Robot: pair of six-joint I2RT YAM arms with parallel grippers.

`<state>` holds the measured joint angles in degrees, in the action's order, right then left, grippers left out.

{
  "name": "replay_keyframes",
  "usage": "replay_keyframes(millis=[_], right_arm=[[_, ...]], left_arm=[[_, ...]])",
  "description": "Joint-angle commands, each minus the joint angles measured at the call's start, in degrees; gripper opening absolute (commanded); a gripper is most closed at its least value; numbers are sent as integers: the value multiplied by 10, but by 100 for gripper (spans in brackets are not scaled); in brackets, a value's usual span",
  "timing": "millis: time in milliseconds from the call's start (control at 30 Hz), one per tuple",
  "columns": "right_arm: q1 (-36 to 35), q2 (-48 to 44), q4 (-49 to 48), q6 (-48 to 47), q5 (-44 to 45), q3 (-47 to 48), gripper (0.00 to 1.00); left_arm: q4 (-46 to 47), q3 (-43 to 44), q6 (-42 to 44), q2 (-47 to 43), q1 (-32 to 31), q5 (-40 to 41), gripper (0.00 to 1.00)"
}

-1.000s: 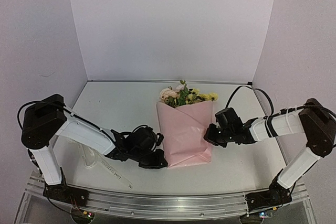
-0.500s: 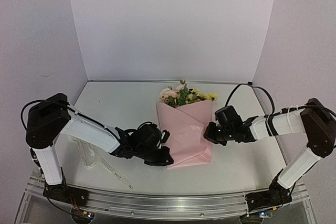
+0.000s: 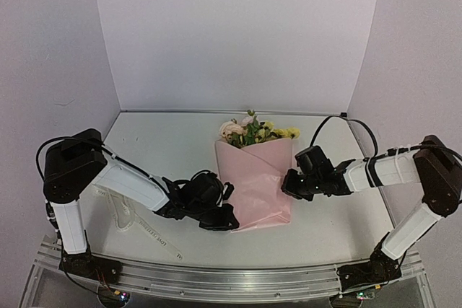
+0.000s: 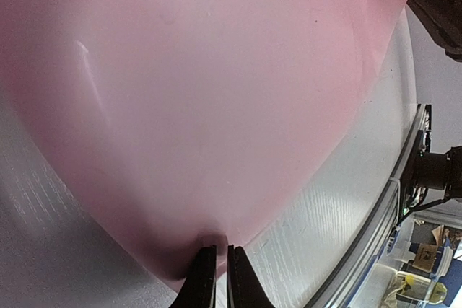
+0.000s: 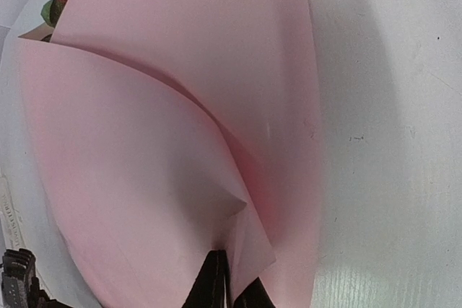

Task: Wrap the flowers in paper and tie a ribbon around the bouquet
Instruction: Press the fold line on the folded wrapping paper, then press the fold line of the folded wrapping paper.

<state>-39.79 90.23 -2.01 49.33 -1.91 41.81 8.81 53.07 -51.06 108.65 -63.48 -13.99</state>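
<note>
Lies flat at the middle of the table point(image 3: 166, 142): bouquet point(image 3: 254, 189), long axis running near to far, flowers point(image 3: 253, 131) poking out at the far end toward the back wall, folded tail toward the arms. Left gripper point(image 3: 229, 223): low at the near left corner of the paper point(image 4: 216, 106), fingertips point(image 4: 202, 279) drawn almost together, with the pink edge apparently nipped between them. Right gripper point(image 3: 290, 185): at the right edge, about halfway along the cone, jaws likewise narrow, closed on a loose overlapping flap in the right wrist view. Wrapped bundle thus between the two, touching both, neither arm clearly nearer. Ribbon point(image 3: 160, 239): loose on the tabletop to the left, beside the left forearm and toward the front rail, well apart from the bouquet, closer to the left arm by far. Probably calls next for gathering the cone at its middle and then fetching that ribbon, with a release on the left side and a risk of the flap springing open. Open tabletop out to either side, next to none beyond the blooms. Some room toward the near rail, and side walls close behind both elbows.
</note>
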Motion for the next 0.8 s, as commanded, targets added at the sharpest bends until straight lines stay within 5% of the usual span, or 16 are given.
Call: replay_keyframes(millis=[0, 467, 567, 767], right_arm=[[-1, -19, 16, -12, 15, 26, 6], [-2, -20, 40, -13, 19, 28, 9], [-1, -22, 47, -16, 19, 28, 17], [7, -42, 51, -29, 19, 11, 51]], left_arm=[[-16, 60, 25, -41, 17, -8, 11], [-56, 311, 88, 162, 91, -90, 13], [-73, 356, 94, 200, 93, -100, 13], [-84, 391, 92, 233, 96, -108, 14]])
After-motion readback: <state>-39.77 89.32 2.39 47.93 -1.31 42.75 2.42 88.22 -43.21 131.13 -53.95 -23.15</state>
